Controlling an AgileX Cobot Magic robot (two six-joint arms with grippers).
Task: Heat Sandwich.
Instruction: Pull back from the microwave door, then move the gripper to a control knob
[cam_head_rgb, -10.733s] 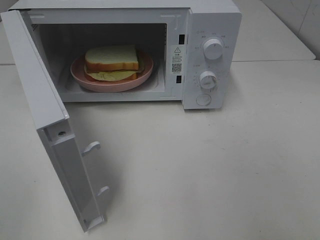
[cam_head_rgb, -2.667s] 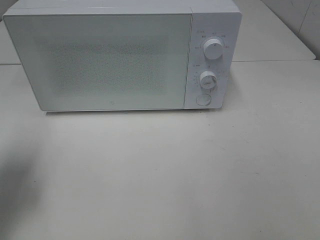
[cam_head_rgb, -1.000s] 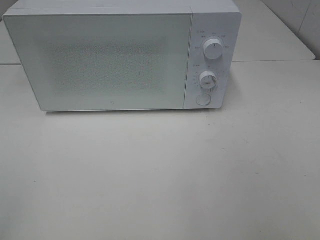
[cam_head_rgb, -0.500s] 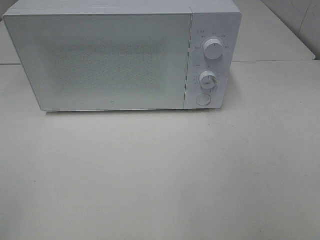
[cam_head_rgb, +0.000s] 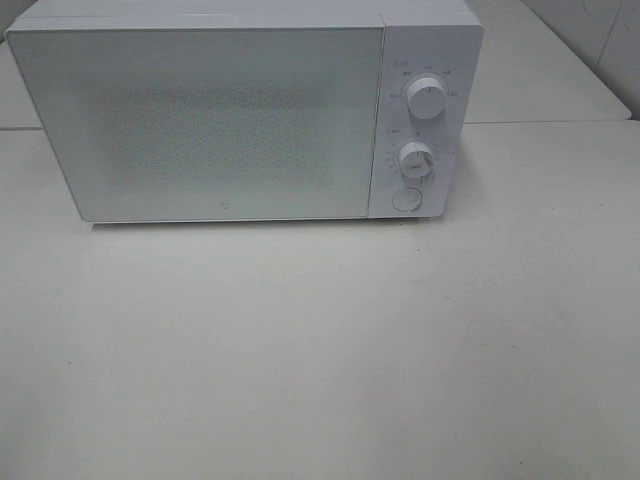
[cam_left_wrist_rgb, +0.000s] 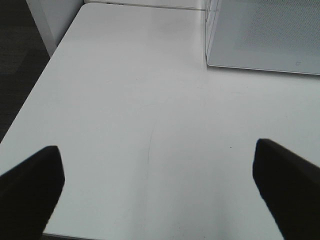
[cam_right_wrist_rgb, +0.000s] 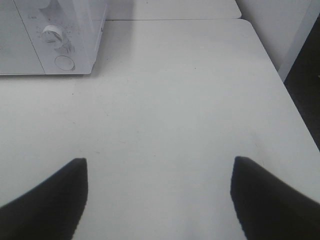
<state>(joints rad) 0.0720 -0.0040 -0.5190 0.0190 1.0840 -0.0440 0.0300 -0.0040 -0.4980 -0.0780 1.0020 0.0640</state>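
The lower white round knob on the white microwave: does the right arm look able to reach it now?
Probably yes. The right claw is open and holds nothing, and only bare white table lies between it and the lower white round knob, which faces out on the front of the white microwave.

Microwave (cam_head_rgb: 420, 40): we find the markings around its upper knob (cam_head_rgb: 427, 99) and lower knob (cam_head_rgb: 415, 160), and the small mark (cam_head_rgb: 222, 210) low on its door (cam_head_rgb: 210, 120), too small to read.

A white microwave (cam_head_rgb: 240, 110) is sitting on the pale table (cam_head_rgb: 320, 350), door (cam_head_rgb: 200, 125) shut; upper knob (cam_head_rgb: 427, 100), lower knob (cam_head_rgb: 415, 160) and round button (cam_head_rgb: 405, 200) are facing forward.
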